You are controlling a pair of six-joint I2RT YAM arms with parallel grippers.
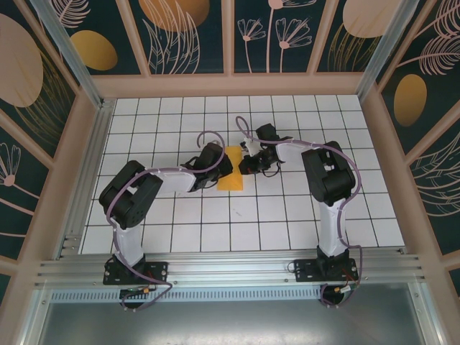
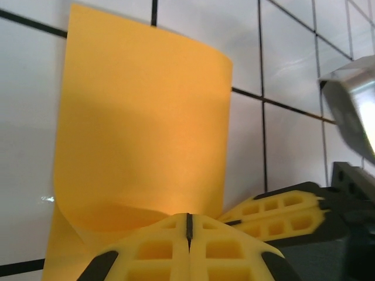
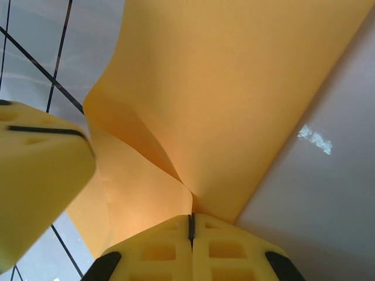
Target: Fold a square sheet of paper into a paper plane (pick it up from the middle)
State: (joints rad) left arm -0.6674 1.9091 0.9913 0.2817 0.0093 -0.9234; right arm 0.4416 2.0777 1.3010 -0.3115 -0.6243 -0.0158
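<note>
The orange square sheet of paper point(image 1: 231, 172) lies mid-table, bent over on itself, one flap curving up off the tiles point(image 2: 140, 117). My right gripper point(image 3: 190, 218) is shut on the square sheet of paper, whose folds run into its seam; it meets the sheet from the right point(image 1: 248, 162). My left gripper point(image 2: 188, 219) is shut, its tips against the bend of the sheet, with paper pinched between them; it stands at the sheet's left side point(image 1: 219, 167). The right gripper's fingers point(image 2: 281, 211) sit just beside the left's. The paper plane is out of view.
White gridded tabletop point(image 1: 215, 215) inside wooden-framed walls point(image 1: 230, 85). Both arms reach in from the near edge, their elbows at the left point(image 1: 129, 194) and right point(image 1: 327, 172). A metal rail point(image 1: 230, 269) runs along the front.
</note>
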